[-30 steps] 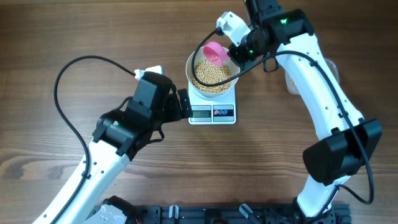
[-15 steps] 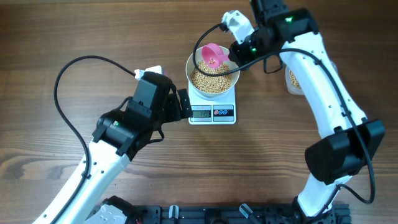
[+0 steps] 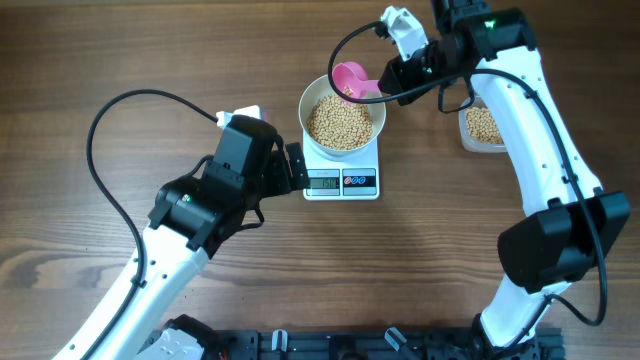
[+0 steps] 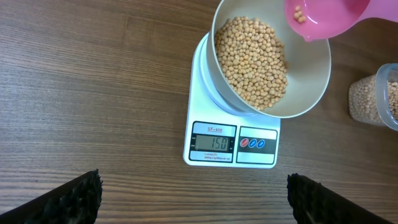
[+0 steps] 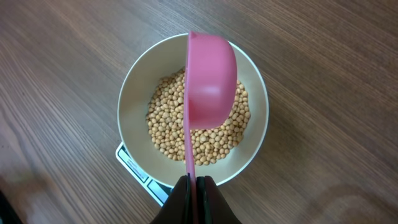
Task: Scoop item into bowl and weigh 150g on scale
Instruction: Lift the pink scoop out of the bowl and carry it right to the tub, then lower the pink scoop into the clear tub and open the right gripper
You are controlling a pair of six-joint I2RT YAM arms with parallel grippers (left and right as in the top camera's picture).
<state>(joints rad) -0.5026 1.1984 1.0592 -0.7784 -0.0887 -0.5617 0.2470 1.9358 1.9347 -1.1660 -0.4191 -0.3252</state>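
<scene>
A white bowl (image 3: 312, 102) (image 4: 311, 81) (image 5: 134, 93) heaped with tan beans (image 3: 340, 123) (image 4: 252, 59) (image 5: 168, 127) sits on the white scale (image 3: 341, 182) (image 4: 231, 144) (image 5: 135, 165), whose display reads 150. My right gripper (image 3: 398, 76) (image 5: 193, 186) is shut on the handle of a pink scoop (image 3: 349, 79) (image 4: 323, 15) (image 5: 210, 78). The scoop hovers over the bowl's far right rim, turned on its side, with a few beans left in it. My left gripper (image 3: 296, 167) (image 4: 196, 198) stands open just left of the scale, nothing between its fingers.
A clear plastic container (image 3: 483, 126) (image 4: 375, 96) with more beans stands right of the scale, under the right arm. A black cable (image 3: 110, 120) loops over the table at the left. Bare wood lies in front of the scale.
The right gripper has drawn the pink scoop up and to the right, from above the beans toward the bowl's far rim. The left arm has not moved.
</scene>
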